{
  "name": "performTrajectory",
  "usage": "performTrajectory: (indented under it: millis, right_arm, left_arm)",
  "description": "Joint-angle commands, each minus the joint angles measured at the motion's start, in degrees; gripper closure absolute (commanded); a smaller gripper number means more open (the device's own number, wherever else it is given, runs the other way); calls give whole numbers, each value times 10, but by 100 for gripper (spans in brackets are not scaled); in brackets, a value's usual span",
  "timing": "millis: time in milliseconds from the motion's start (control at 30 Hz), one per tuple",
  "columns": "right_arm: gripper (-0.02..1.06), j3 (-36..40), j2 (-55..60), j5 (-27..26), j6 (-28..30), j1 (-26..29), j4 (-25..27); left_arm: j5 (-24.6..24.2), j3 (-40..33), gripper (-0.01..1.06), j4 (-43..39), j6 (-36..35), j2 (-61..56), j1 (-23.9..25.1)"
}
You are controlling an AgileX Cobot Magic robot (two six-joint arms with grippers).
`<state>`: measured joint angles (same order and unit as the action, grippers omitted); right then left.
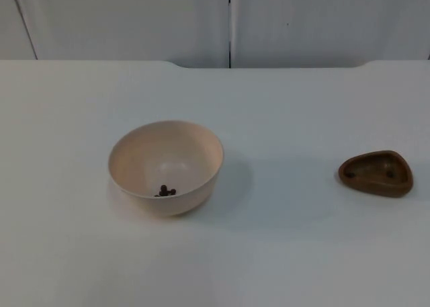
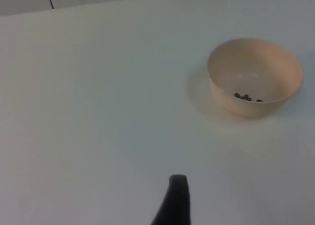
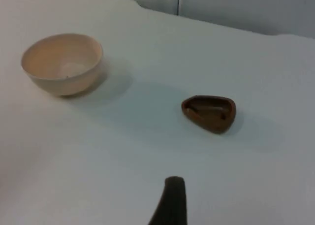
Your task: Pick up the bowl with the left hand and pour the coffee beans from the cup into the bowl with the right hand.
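Left pincer (image 2: 173,205) hovers over bare white desk (image 1: 295,253), spread or pressed together I cannot tell, and the one cream round plastic bowl (image 2: 254,77) lies ahead of it, off to one side, well apart. Right pincer (image 3: 170,203), state equally unreadable, faces the one brown rounded-triangle cup (image 3: 209,112), well right of the bowl. A few dark coffee beans (image 1: 165,191) already lie in the bowl.

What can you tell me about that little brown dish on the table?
The brown cup is a small, shallow, rounded-triangle dish, dark brown and wood-like, with a thick rim. It sits upright on the white table, well apart from the bowl. A couple of dark beans seem to remain inside. Nothing touches it but the table.
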<state>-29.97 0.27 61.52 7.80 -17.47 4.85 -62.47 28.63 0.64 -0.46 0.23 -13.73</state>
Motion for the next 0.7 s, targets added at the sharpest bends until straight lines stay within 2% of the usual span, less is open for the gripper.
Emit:
performTrajectory:
  millis: [0,433,467,533,567,633,667]
  right_arm:
    - [35,3,-3,5,-3,1,-17]
    - [35,3,-3,5,-7,1,-18]
    - [35,3,-3,5,-7,1,-18]
    - [29,3,-3,5,-7,1,-18]
    - [29,3,-3,5,-7,1,-18]
    - [19,3,-3,5,-7,1,-18]
    - [12,3,-3,5,-7,1,-18]
  left_arm:
    - [10,-3,32,4,-1,-2,1]
    - [10,-3,32,2,-1,-2,1]
    - [10,-3,30,2,-1,-2,1]
    - [10,-3,19,2,-1,-2,1]
    - [10,-3,19,2,-1,-2,1]
    - [10,-3,2,2,-1,-2,1]
    - [10,-3,0,2,-1,-2,1]
